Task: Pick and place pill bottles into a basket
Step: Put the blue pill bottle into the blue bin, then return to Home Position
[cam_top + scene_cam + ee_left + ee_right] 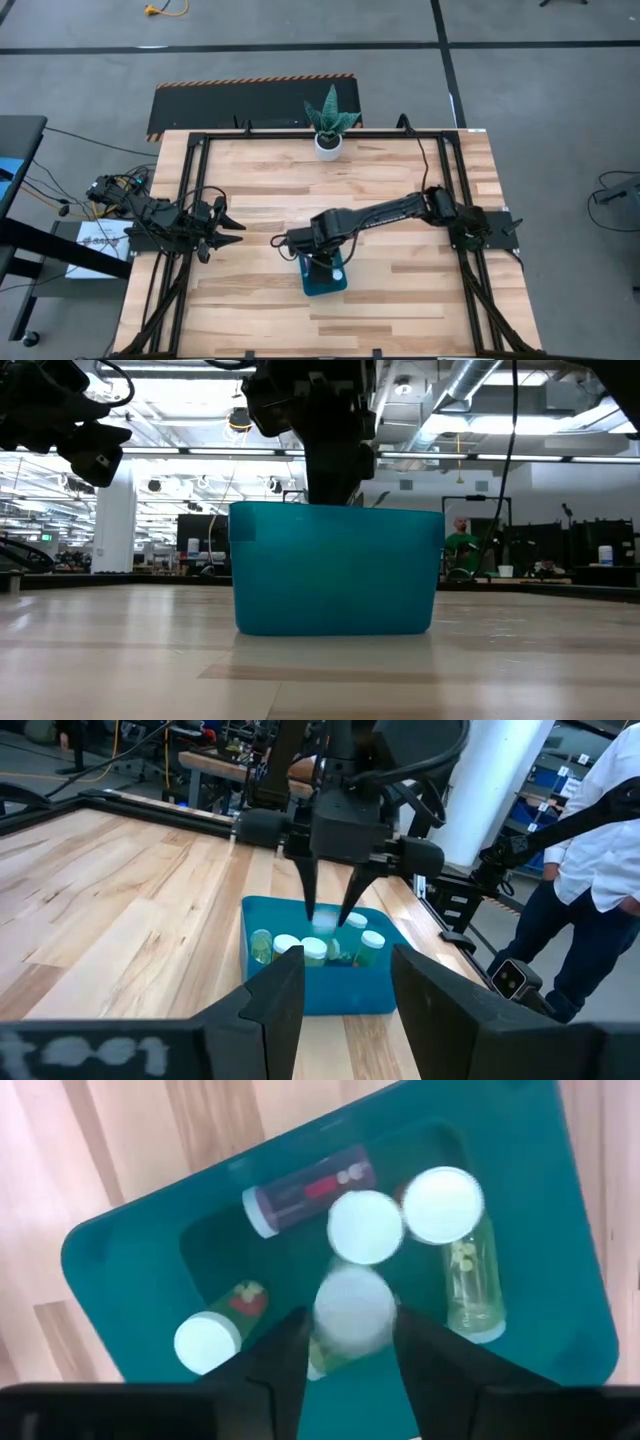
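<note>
The wooden table (400,290) carries the teal basket (324,277) near its front middle. The right gripper (329,918) hangs over it, fingers apart around a blurred pill bottle (352,1308); other pill bottles (367,1226) lie inside. The left gripper (232,233) waits open at the table's left.

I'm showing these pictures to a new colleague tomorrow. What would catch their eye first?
First, the teal basket near the table's front middle, with the right gripper reaching down into it, fingers open around a blurred white-capped pill bottle. Several more pill bottles already lie or stand inside. The left gripper waits open over the table's left edge, and a potted plant stands at the back.
</note>
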Controlling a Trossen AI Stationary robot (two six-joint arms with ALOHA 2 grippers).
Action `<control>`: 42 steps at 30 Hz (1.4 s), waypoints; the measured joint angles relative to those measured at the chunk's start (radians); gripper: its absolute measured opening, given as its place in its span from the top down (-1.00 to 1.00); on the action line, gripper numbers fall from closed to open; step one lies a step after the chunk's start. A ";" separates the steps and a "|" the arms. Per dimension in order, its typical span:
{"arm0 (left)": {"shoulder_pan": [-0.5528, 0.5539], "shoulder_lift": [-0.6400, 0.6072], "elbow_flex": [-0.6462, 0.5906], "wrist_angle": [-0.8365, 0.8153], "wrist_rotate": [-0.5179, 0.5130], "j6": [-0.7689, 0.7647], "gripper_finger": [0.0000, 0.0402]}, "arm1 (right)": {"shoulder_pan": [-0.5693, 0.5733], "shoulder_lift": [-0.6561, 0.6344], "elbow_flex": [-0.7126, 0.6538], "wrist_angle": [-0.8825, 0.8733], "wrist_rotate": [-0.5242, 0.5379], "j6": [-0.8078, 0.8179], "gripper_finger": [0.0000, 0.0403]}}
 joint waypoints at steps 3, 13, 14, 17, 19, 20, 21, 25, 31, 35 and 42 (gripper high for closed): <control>0.000 0.000 0.000 0.000 0.000 0.000 0.31 | -0.003 0.000 0.000 0.000 0.000 0.000 0.23; 0.000 0.000 0.000 -0.001 0.000 0.000 0.31 | -0.013 0.001 0.044 -0.020 0.000 0.007 0.12; 0.000 0.000 0.000 0.000 0.000 0.000 0.31 | -0.017 -0.005 0.067 -0.015 0.009 0.018 0.12; 0.000 0.000 0.000 -0.001 0.000 0.000 0.31 | -0.018 -0.050 0.136 0.038 0.111 0.038 0.14; 0.000 0.000 0.000 0.000 0.000 0.000 0.31 | -0.012 -0.119 0.155 0.107 0.203 0.005 0.15; 0.000 0.000 0.000 -0.001 0.000 0.000 0.31 | -0.008 -0.159 0.156 0.157 0.239 -0.022 0.16; 0.000 0.000 0.000 -0.001 0.000 0.000 0.31 | -0.001 -0.203 0.144 0.200 0.272 -0.046 0.16; 0.000 0.000 0.000 -0.001 0.000 0.000 0.31 | 0.003 -0.352 0.035 0.214 0.311 -0.084 0.18; 0.000 0.000 0.000 -0.001 0.000 0.000 0.31 | -0.007 -0.640 -0.341 0.373 0.352 -0.019 0.19; 0.000 0.000 0.000 -0.001 0.000 0.000 0.31 | 0.007 -0.868 -0.633 0.499 0.350 0.018 0.19; 0.000 0.000 0.000 -0.001 0.000 0.000 0.31 | 0.023 -1.305 -1.009 0.669 0.317 0.013 0.21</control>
